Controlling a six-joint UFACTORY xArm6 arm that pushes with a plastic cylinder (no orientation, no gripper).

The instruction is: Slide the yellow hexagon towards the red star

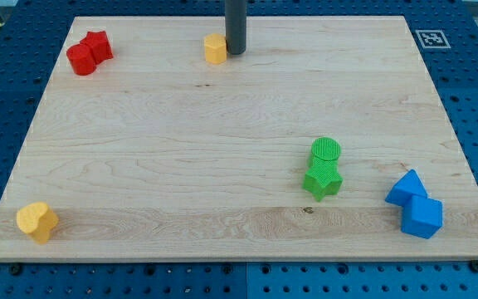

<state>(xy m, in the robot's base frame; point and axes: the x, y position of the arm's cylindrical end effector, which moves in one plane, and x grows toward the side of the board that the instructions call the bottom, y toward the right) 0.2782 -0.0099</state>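
1. Wood covers the whole board (222, 166), and a blue pegboard table (7, 124) shows all around it.
2. I have no claw here, only a rod, so nothing is held. My tip (236, 52) sits at the far edge, touching or just beside the right side of the yellow hexagon (215, 49).
3. The red star (99, 45) is far left, stuck next to a red round block (80, 59).
4. I think a good push goes straight left, with my tip kept behind the middle of the hexagon so it does not spin away.
5. The far edge is very close, so I must not push that way.
6. The path between them is bare wood.
7. The yellow heart (37, 221), green star (323, 179), green round block (326, 150) and two blue blocks (416, 205) are well apart, on the near half of the board.
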